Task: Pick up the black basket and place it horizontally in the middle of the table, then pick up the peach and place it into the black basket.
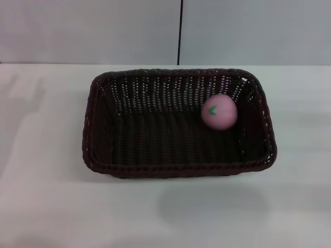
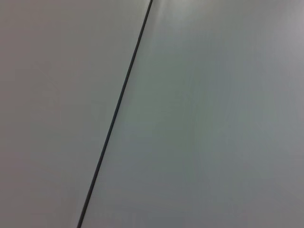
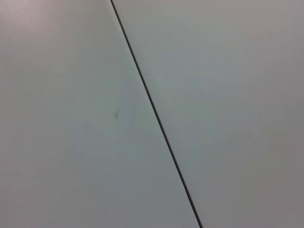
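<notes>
**Peach sits in the basket at mid-table**

The black basket [image 1: 178, 124] lies flat on the white table [image 1: 46, 206], close to the table's centre, with its long side running across the head view. Its braided rim is level and its sloping woven walls show on all four sides.

The peach [image 1: 220, 111] rests inside the basket, on the woven floor, toward the two o'clock corner. It sits close to the far wall and the right-hand wall; I cannot tell whether it touches either. A small green leaf mark faces up and toward nine o'clock.

A soft shadow falls on the table at six o'clock of the basket, and another faint one lies near ten o'clock, by the table's far left edge.

Beyond the table stands a pale wall [image 1: 77, 31], split by a thin dark vertical seam [image 1: 180, 31] at twelve o'clock.

Neither arm appears in the head view. Both wrist cameras show only a plain pale surface [image 2: 213, 118] crossed by a thin dark line [image 2: 116, 111], so the fingers of the left and right grippers are out of sight and I cannot tell how they stand.
</notes>
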`<state>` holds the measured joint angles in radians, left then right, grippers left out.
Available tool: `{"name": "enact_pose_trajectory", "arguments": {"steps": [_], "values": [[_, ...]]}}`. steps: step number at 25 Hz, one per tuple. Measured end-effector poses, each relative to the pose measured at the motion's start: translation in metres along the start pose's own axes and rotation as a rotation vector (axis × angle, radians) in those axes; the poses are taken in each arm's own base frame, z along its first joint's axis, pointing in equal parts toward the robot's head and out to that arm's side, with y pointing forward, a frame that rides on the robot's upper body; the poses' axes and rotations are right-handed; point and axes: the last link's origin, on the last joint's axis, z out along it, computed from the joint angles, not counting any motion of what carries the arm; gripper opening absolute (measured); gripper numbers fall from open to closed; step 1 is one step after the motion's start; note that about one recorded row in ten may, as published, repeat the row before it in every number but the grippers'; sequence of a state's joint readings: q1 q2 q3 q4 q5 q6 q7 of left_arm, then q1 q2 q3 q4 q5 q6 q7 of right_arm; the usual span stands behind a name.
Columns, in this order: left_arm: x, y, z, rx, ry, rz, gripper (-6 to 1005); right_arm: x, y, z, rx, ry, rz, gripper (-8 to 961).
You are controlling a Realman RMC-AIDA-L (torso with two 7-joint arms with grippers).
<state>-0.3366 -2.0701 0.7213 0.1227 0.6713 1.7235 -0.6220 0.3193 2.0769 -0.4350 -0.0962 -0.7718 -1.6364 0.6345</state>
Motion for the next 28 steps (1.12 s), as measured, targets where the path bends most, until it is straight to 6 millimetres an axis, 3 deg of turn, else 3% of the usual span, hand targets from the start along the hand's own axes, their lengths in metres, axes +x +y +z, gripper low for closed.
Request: {"name": "enact_pose_trajectory", "arguments": {"steps": [28], "values": [[0.0003, -0.0034, -0.0011, 0.039, 0.013, -0.004, 695, 0.0030, -0.0015, 0.0003, 0.039, -0.001, 0.014, 551]]}}
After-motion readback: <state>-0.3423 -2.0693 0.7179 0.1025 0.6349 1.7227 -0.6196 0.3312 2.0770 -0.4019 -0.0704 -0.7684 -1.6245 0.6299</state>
